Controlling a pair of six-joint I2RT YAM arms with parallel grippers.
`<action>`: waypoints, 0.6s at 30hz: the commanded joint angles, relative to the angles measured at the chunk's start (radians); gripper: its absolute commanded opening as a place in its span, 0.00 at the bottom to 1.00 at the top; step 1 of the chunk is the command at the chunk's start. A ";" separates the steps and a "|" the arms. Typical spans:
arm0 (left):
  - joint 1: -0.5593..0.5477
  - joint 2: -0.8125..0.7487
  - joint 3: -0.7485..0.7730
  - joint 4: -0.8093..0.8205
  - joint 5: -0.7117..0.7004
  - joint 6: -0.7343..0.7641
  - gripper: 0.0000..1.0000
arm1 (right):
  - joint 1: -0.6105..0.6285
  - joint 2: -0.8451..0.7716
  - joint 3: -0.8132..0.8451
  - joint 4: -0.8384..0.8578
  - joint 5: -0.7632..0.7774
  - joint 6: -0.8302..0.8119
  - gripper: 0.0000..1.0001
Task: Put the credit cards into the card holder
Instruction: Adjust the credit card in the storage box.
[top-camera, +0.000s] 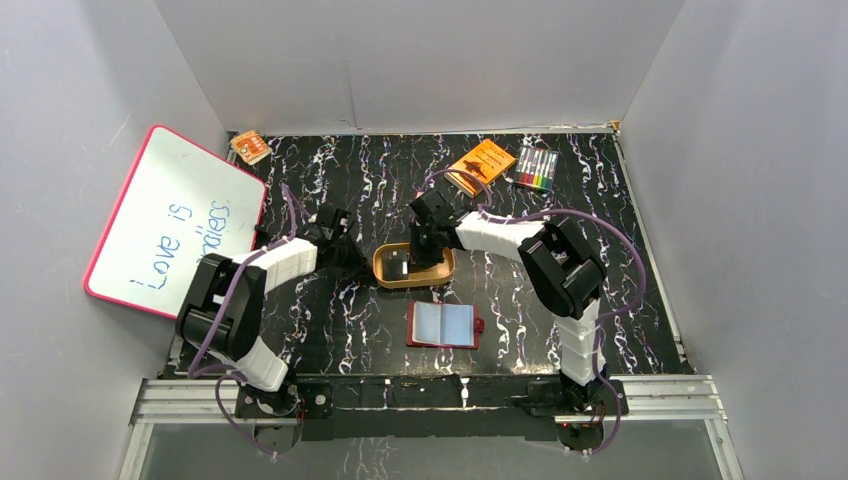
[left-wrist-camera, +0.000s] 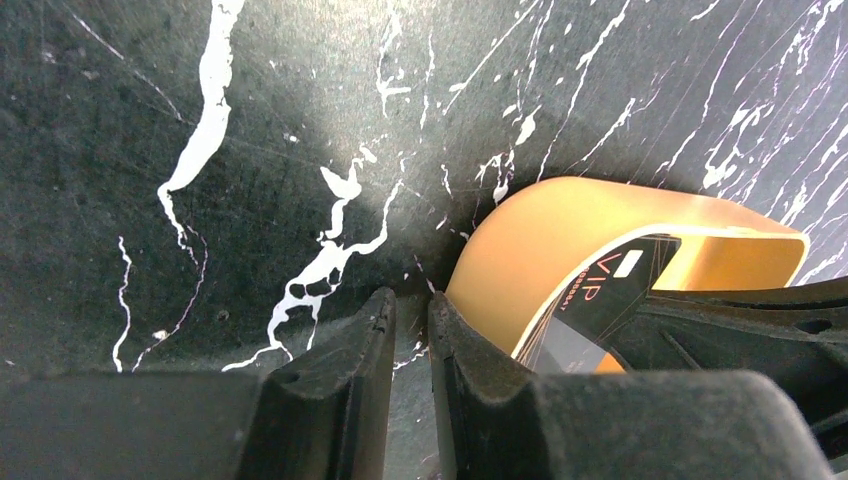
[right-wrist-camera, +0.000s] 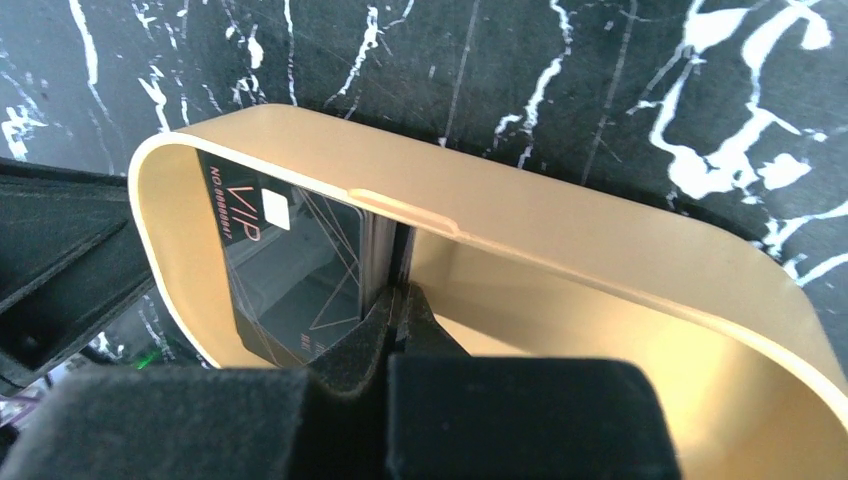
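Cards lie flat in tray (right-wrist-camera: 600, 235), my right tool (right-wrist-camera: 397, 300) shut beside them; left tool (left-wrist-camera: 410, 315), barely ajar and empty, touches tray's outside.

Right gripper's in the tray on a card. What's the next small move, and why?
Probably open the right gripper. Its jaws look shut beside the stack of credit cards, which lies flat inside the tan tray near its wall, so they must open to take one. The left gripper sits just outside the tray. The card holder lies open nearby.
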 joint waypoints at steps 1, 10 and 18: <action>-0.013 -0.054 0.007 -0.089 -0.037 0.017 0.18 | -0.004 -0.068 0.004 -0.092 0.083 -0.027 0.00; -0.006 -0.128 0.043 -0.134 -0.074 0.025 0.19 | -0.021 -0.165 -0.007 -0.049 0.034 -0.066 0.09; -0.006 -0.234 0.035 -0.114 -0.132 0.032 0.29 | -0.020 -0.157 -0.116 0.215 -0.124 0.032 0.55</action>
